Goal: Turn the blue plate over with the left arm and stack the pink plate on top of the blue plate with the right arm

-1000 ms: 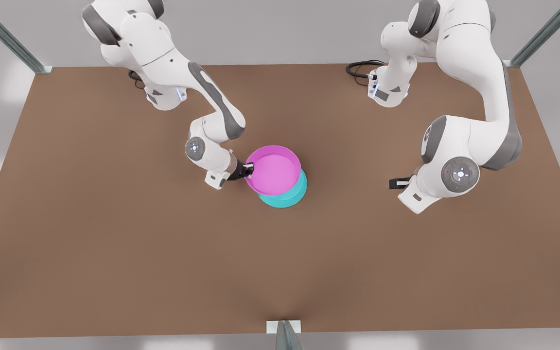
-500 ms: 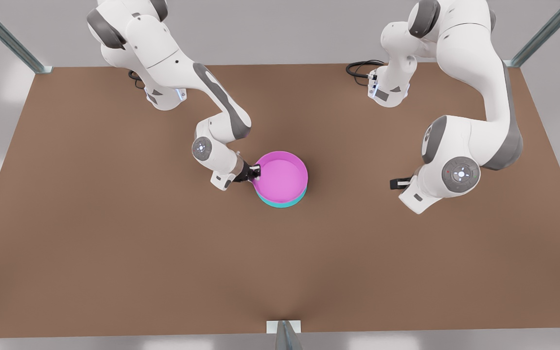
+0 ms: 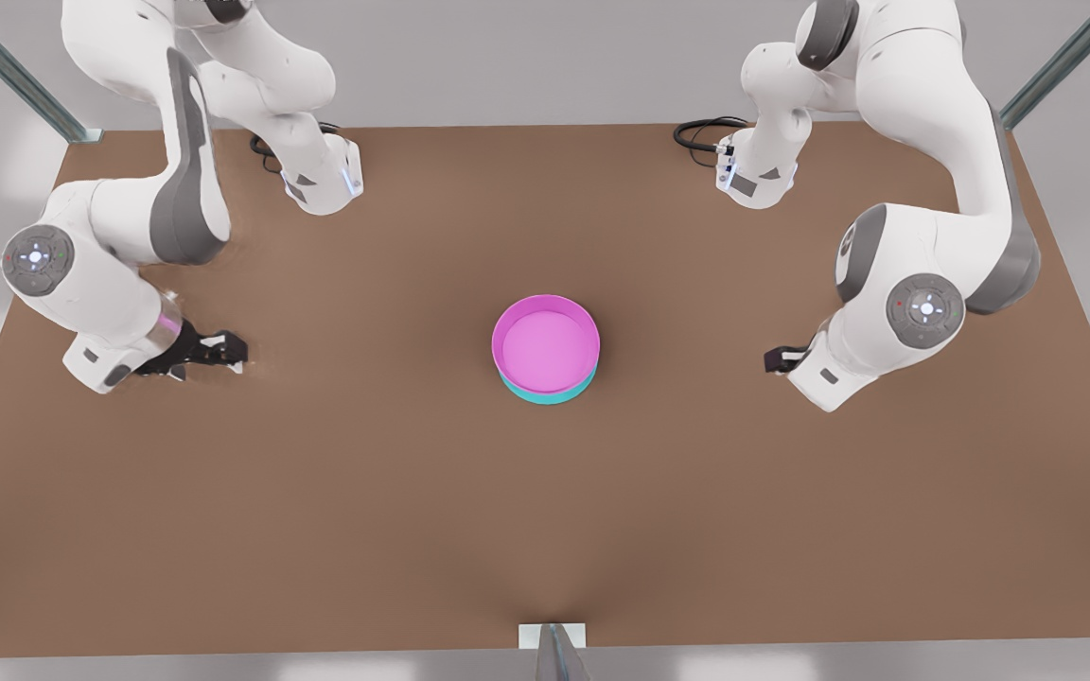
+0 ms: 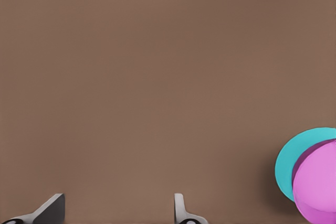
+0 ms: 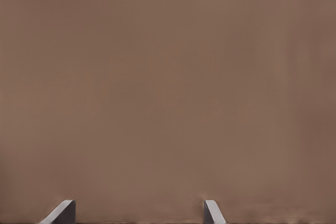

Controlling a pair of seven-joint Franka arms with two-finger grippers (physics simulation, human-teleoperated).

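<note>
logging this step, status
left gripper open at front view's right, right gripper open at its left, both off the plates. pink plate sits on blue plate. nothing in the way.

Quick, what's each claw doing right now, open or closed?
Left claw: open, holding nothing.
Right claw: open, holding nothing.

We see smooth matt plastic on the pink plate [image 3: 545,342] and blue plate [image 3: 545,394], a matt brown table [image 3: 545,530], and glossy white arm shells.
</note>
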